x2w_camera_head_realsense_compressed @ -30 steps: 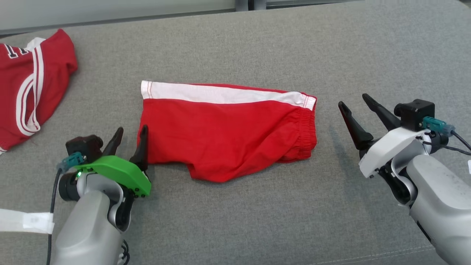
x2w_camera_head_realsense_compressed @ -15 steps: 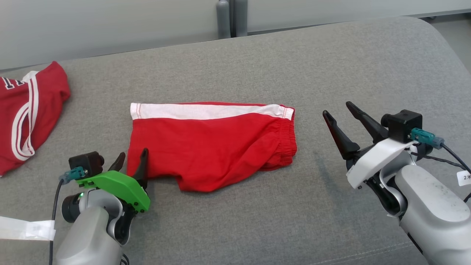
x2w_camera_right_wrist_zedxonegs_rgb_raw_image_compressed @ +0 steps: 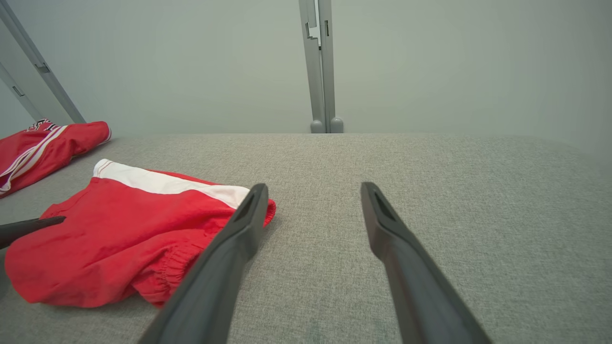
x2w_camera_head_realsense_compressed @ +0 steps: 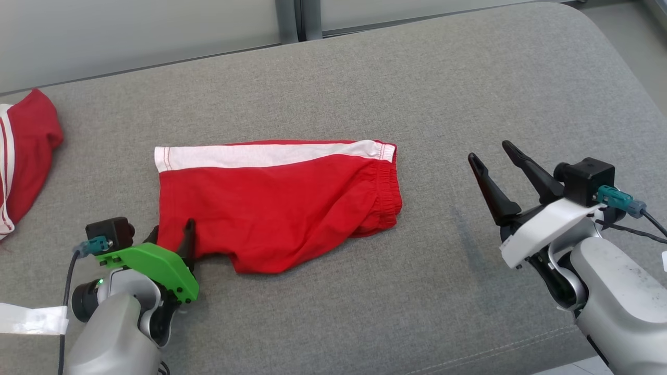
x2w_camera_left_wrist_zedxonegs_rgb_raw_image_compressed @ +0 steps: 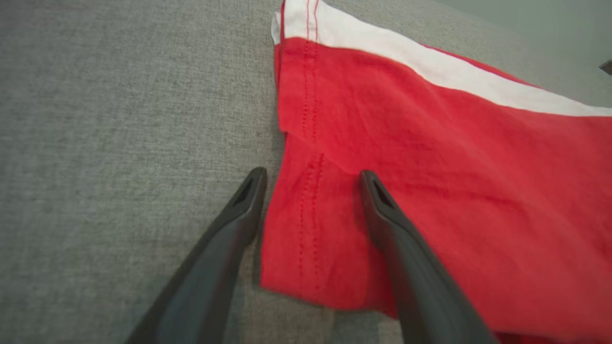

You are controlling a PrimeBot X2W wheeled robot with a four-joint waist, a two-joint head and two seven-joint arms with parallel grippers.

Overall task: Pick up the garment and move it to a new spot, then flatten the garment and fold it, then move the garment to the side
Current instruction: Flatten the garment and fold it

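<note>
**Red shorts (x2w_camera_head_realsense_compressed: 276, 203) flat at mid-cushion; both claws spread, neither closed on cloth.**
The shorts lie on the grey cushion (x2w_camera_head_realsense_compressed: 469, 78), white stripe along the far edge, waistband to the right. The left gripper (x2w_camera_head_realsense_compressed: 172, 226), jaws apart, straddles the near-left hem corner, with one finger over red cloth and one over bare cushion. The right gripper (x2w_camera_head_realsense_compressed: 489, 150), jaws apart, stands clear of the waistband. A second red garment (x2w_camera_head_realsense_compressed: 26, 151) lies at the cushion's left, well apart.

You seem to be in a plain test bay, not a home. The work surface is a wide grey fabric-covered pad (x2w_camera_head_realsense_compressed: 495, 88) with a rounded corner. Behind it stand bare pale partition panels (x2w_camera_right_wrist_zedxonegs_rgb_raw_image_compressed: 181, 62) joined by a grey metal post (x2w_camera_right_wrist_zedxonegs_rgb_raw_image_compressed: 319, 71).
</note>
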